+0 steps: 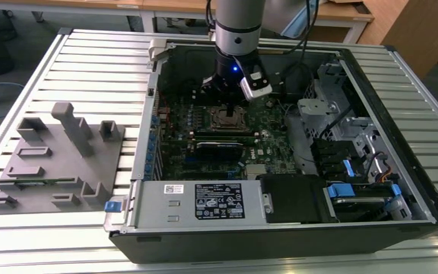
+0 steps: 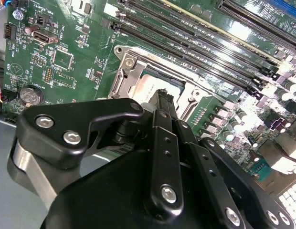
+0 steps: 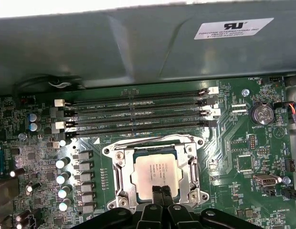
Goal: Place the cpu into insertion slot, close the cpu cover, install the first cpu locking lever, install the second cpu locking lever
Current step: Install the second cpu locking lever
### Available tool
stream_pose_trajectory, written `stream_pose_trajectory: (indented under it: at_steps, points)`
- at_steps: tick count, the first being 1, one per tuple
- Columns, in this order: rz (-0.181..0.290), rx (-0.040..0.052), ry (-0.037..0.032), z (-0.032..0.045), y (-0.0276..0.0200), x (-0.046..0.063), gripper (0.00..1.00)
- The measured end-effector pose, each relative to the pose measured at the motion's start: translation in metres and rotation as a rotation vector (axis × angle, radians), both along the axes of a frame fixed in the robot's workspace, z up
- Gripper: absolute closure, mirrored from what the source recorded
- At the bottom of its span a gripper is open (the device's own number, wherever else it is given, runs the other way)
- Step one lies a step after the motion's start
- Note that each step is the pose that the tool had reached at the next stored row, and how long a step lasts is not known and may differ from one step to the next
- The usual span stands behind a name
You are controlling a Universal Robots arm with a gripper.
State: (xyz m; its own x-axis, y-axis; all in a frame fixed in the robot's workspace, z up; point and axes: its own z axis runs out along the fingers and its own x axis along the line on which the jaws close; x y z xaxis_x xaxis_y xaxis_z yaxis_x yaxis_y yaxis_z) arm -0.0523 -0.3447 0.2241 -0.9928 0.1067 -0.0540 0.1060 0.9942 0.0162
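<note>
cpu (image 3: 151,172) seated under cpu cover (image 3: 120,177) | claw (image 3: 161,190) closed above | print illegible

Silver-grey cpu (image 3: 153,171), silver cpu cover (image 3: 120,174), green motherboard (image 3: 234,143), black gripper (image 3: 161,193), grey fixture block (image 1: 55,162)

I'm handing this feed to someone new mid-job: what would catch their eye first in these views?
First the open computer case on the slatted table, with the arm reaching down into it over the green motherboard. Next, in the first wrist view, the gripper, its fingers together, above the cpu seated in its socket, cpu cover around it. At the exterior view's left stands a grey parts fixture.
</note>
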Motion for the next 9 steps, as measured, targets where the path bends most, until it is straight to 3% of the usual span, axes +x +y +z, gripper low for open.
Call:
stream_pose_trajectory:
  at_steps: [6,9]
  points:
    - [0.0,-0.0004,0.0003,0.0005,0.0,0.0001,0.9]
    - [0.0,0.0001,0.0,0.0051,0.0,0.0,0.9]
